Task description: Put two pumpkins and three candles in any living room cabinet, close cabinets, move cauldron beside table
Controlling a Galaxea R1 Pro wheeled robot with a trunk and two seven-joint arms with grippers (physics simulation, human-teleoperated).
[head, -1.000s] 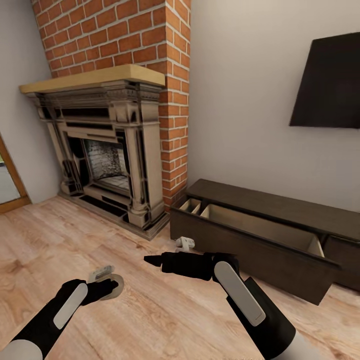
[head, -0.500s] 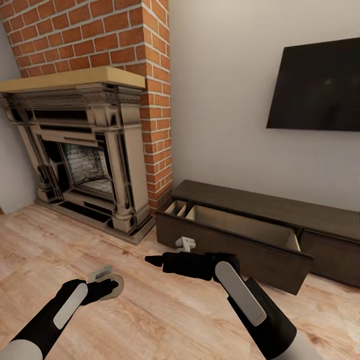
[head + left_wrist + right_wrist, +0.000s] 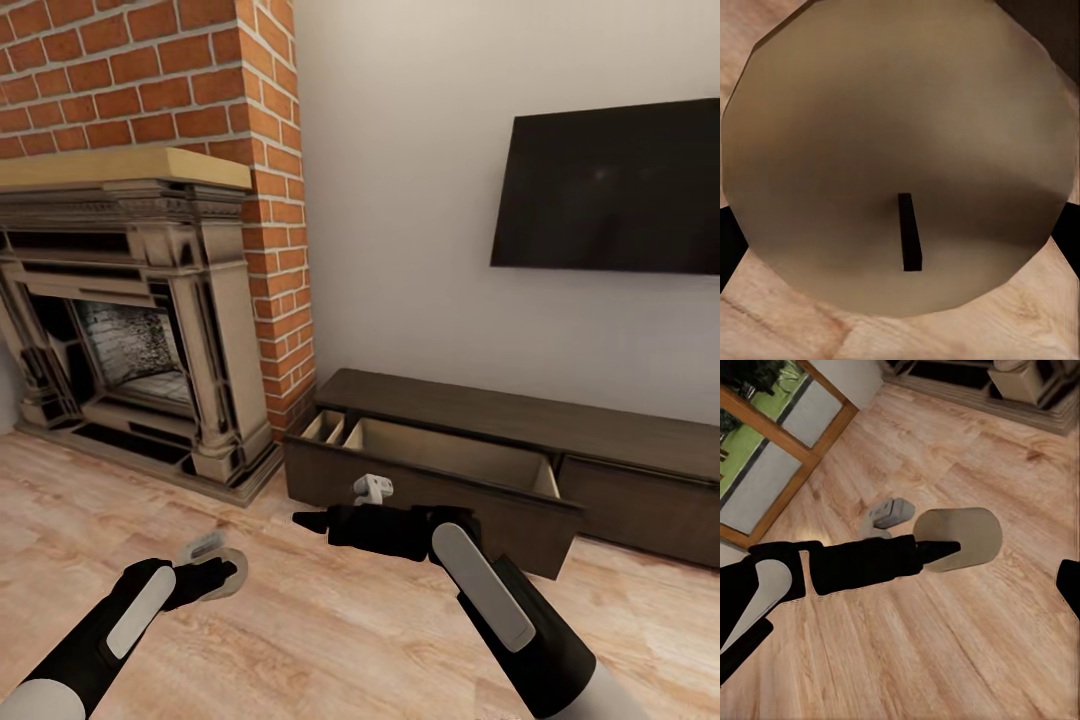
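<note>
Between my left gripper's fingers (image 3: 215, 577) sits a candle (image 3: 222, 573), a short tan cylinder held low over the wood floor (image 3: 300, 640); the fingers close on its sides. From the left wrist camera I look straight onto its round top (image 3: 900, 150), with the short black wick (image 3: 909, 232) near the middle. The right wrist camera shows the same candle (image 3: 964, 538) on its side at the tip of the left arm, one dark finger (image 3: 937, 551) lying across it.

My right gripper (image 3: 310, 520) hangs to the right of the candle and a little farther forward, holding nothing; I cannot tell from these views how far its fingers are parted.

Beyond both grippers, the dark-brown cabinet (image 3: 520, 420) stands against the wall. Its left drawer (image 3: 430, 480) is pulled out, pale inside; the right drawer front (image 3: 640, 505) is shut. A black television (image 3: 610, 190) hangs above it, and the stone fireplace (image 3: 130, 320) with its brick chimney (image 3: 200, 70) stands to the left.

Compared with a second ago, the whole view has swung rightward: fireplace and cabinet sit farther left in the head view, more of the television shows. Both arms keep their pose, the candle still gripped.
</note>
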